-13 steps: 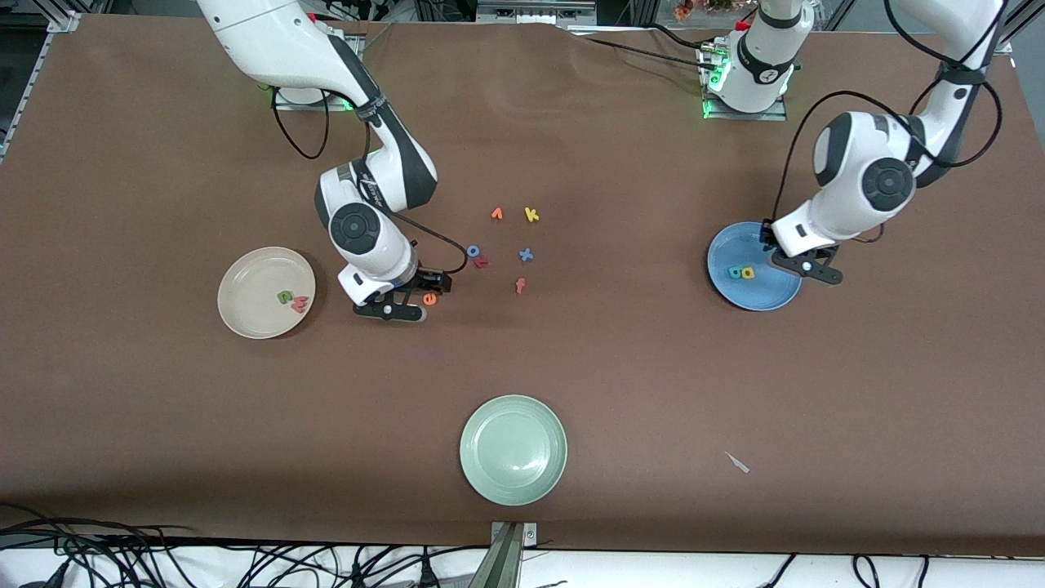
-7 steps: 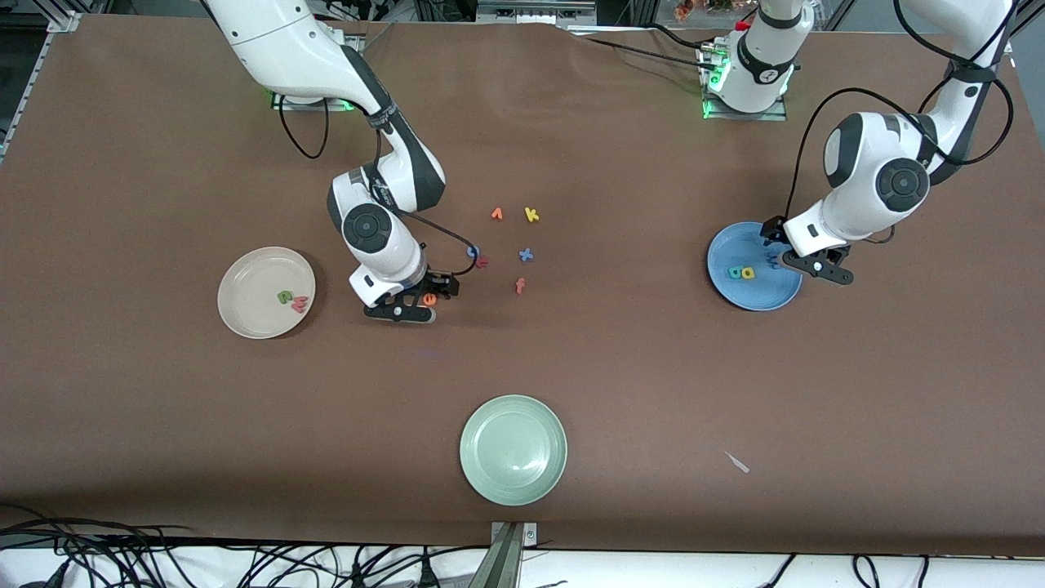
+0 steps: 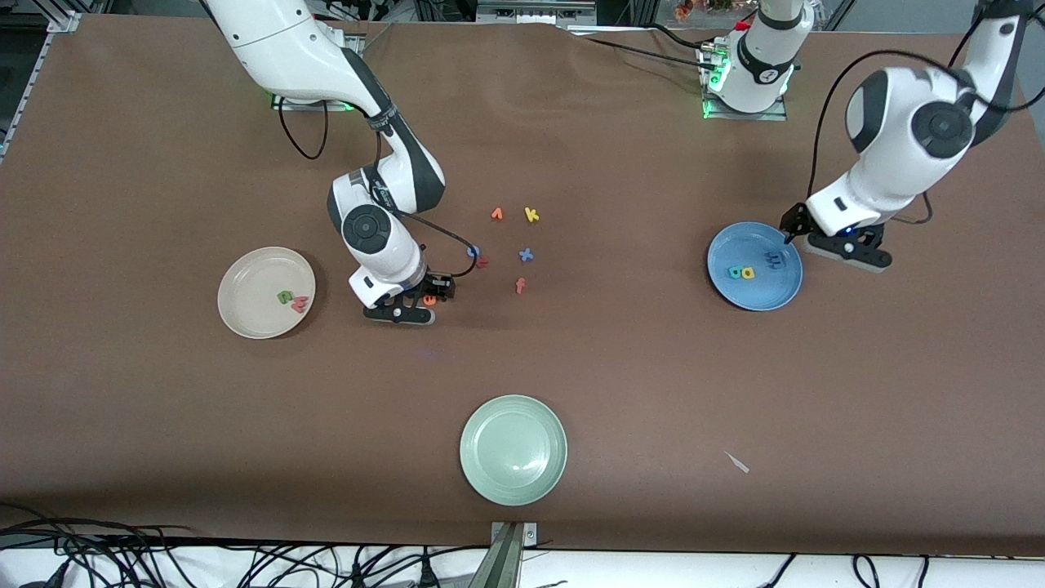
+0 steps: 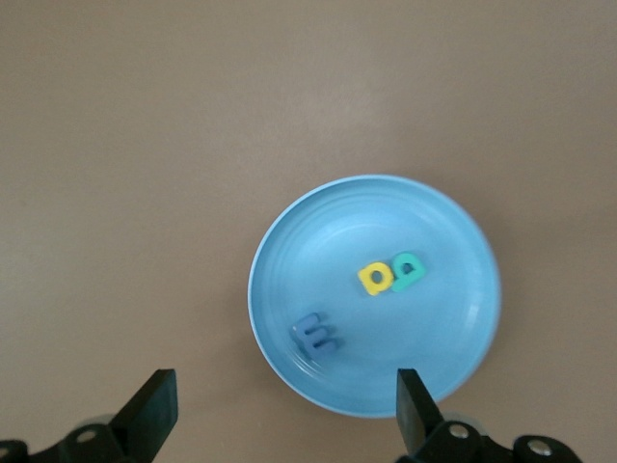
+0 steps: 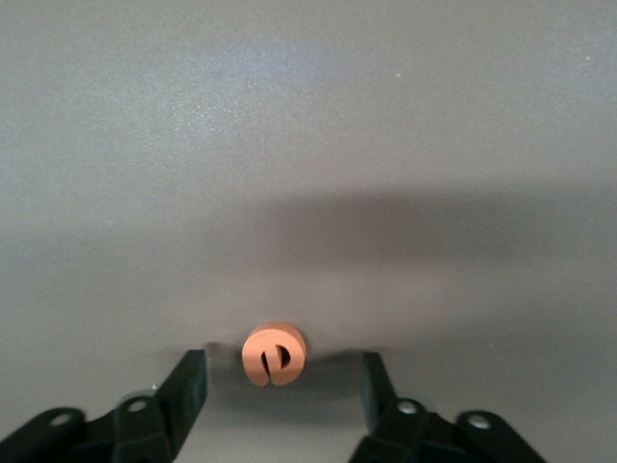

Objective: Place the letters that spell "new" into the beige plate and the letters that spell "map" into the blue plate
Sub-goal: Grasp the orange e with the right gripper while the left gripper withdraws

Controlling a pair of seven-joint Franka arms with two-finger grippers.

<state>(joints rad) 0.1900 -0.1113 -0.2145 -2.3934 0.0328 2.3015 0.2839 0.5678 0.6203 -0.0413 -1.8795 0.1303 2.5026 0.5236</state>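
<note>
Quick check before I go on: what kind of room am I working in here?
Likely a robotics lab: a brown cloth-covered table, loose black cables along its edge nearest the front camera, and aluminium framing there too.

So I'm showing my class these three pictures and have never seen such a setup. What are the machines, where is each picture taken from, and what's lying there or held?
Two white robot arms work at a brown table. One picture looks down from across the table; the other two come from cameras on each arm's wrist.

The right gripper is down on the table with its fingers either side of an orange e, not clamped. The left gripper, open and empty, hangs by the blue plate, which holds a blue m, yellow a and teal p.

The beige plate holds a green n and pink w. Spare letters lie mid-table; a green plate sits nearest the camera.
</note>
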